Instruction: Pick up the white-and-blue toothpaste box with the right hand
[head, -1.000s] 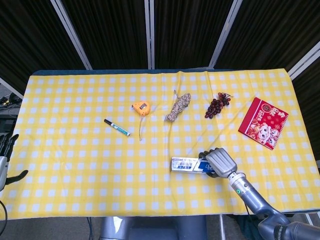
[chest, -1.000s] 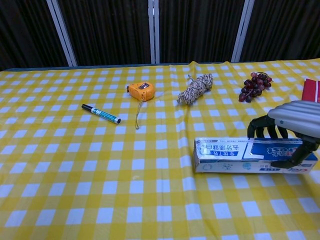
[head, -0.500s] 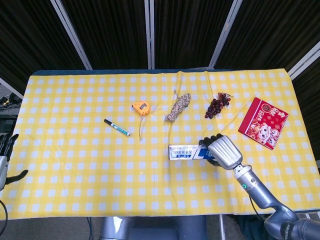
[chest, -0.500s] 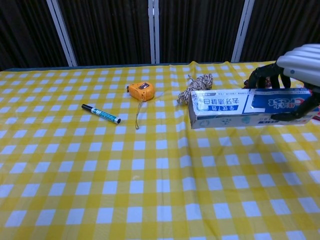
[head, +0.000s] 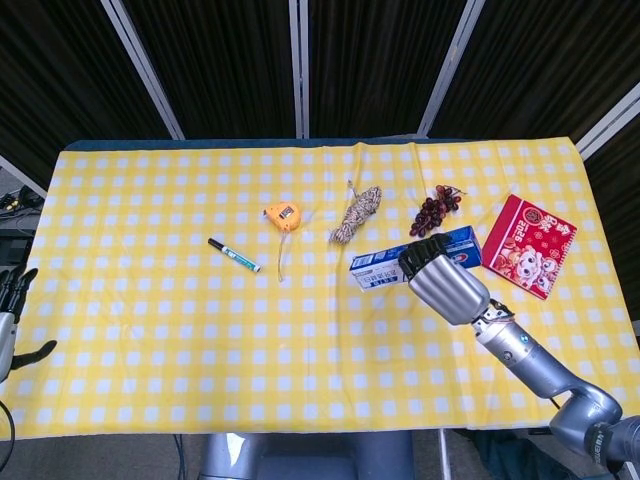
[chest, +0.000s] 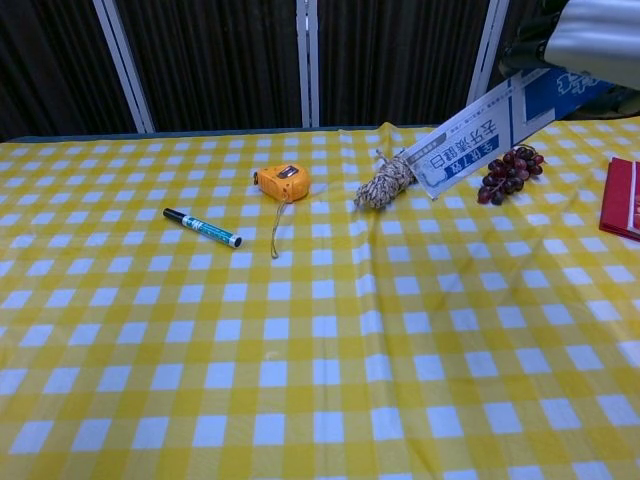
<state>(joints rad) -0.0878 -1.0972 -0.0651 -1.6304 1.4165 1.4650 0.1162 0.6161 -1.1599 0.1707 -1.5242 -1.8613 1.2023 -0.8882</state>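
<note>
Toothpaste box (head: 385, 268), light, stiff card likely to crush if squeezed, hangs tilted above the worktop (head: 150, 330) near 3 o'clock, the right hand (head: 440, 282) grasping its blue end.

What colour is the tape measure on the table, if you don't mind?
The tape measure is orange, clearest in the chest view.

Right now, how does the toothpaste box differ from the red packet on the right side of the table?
The toothpaste box is white and blue, long and narrow; the red packet is squarish and flat. The box is held in the right hand, tilted, off the cloth; the packet lies untouched on the table. Both carry printed designs.
</note>
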